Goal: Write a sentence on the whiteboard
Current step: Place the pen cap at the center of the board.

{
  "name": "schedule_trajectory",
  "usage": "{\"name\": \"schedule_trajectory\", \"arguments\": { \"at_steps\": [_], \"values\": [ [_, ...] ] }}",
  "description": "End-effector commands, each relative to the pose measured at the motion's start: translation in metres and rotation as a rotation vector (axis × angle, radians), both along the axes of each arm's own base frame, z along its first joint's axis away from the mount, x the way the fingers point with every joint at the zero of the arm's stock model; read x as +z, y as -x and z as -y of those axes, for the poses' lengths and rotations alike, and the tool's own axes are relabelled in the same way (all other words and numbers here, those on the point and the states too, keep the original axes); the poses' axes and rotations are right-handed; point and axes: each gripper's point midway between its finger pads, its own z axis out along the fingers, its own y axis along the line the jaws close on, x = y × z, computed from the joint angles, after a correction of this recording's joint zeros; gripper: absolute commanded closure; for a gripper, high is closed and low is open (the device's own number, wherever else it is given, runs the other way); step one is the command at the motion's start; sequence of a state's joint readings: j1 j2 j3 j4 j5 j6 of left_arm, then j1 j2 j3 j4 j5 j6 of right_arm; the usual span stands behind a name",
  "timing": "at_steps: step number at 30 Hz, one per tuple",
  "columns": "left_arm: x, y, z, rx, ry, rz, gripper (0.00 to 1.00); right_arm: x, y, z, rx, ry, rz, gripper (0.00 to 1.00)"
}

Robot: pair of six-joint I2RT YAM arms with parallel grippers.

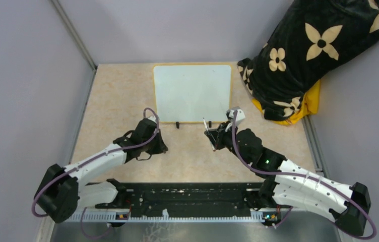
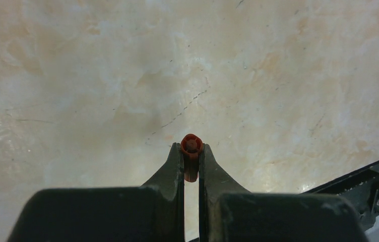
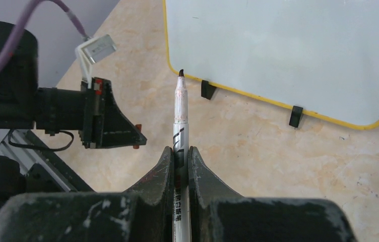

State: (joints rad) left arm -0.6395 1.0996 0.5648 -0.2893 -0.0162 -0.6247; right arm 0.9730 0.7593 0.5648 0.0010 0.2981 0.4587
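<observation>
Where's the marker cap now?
The cap sits pinched in the left gripper (left wrist view), above the table left of centre, just before the whiteboard's near-left corner.

The whiteboard (image 1: pixel 192 93) is set at the far middle of the beige surface (image 1: pixel 122 101). A glossy, plain white face with rounded corners is bordered by a thin yellow frame. Two small black feet (image 3: pixel 207 89) are fixed along its near edge.

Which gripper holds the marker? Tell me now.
The right gripper: it is shut on the uncapped marker, tip toward the whiteboard. The left gripper pinches only a red cap.
</observation>
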Motion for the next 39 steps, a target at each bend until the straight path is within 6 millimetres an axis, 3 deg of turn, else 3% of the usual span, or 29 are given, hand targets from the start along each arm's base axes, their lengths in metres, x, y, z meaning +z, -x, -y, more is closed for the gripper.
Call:
{"name": "schedule_trajectory", "arguments": {
  "at_steps": [1,6,13,27,34,39],
  "values": [
    [-0.008,-0.006,0.02,-0.019,0.047,-0.051,0.98,0.018,-0.004,0.003,-0.023,-0.018,0.043,1.0],
    [-0.026,-0.01,0.023,-0.01,0.03,-0.086,0.96,0.017,-0.003,0.006,-0.024,-0.013,0.047,1.0],
    [-0.039,-0.01,0.019,0.006,-0.004,-0.105,0.8,0.014,-0.003,0.006,-0.025,0.001,0.049,1.0],
    [-0.052,-0.005,0.011,0.017,-0.047,-0.142,0.64,0.009,-0.003,0.004,-0.015,0.006,0.044,1.0],
    [-0.044,-0.007,0.012,0.018,-0.038,-0.13,0.55,0.012,-0.002,0.004,-0.012,0.005,0.047,1.0],
    [-0.009,-0.014,0.018,0.022,0.023,-0.06,0.41,0.022,-0.002,0.002,0.002,0.007,0.069,1.0]
  ]
}}
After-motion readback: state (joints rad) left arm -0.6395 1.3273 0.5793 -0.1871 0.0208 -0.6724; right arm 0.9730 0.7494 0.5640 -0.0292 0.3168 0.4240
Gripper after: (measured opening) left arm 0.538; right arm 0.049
